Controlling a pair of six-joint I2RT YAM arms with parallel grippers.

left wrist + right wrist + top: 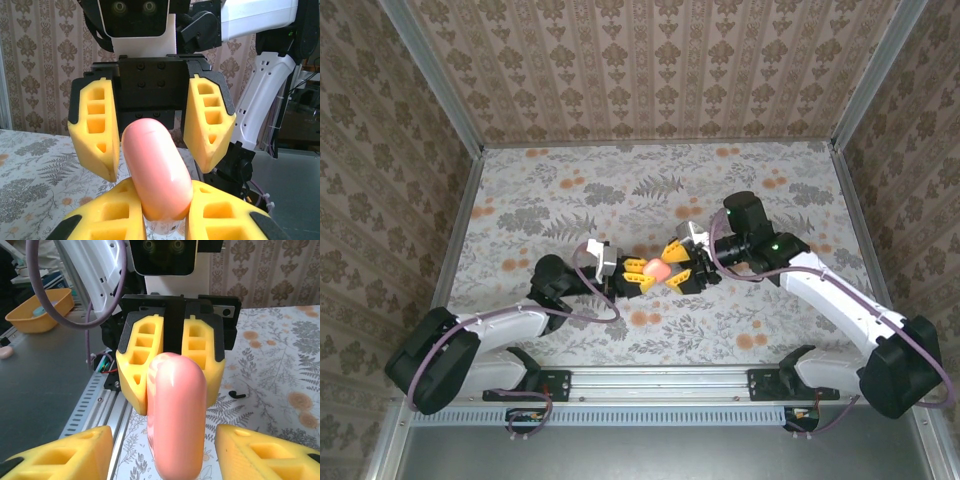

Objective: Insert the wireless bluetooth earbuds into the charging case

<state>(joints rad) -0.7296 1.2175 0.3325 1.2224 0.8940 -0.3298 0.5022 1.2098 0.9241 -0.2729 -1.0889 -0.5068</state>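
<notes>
Jutting from left gripper: charging case

No legible text, no labels or brands, no numbers or signs

Smooth salmon-pink pill-shaped charging case in left hand

Bright, even light; soft shadows.
</notes>
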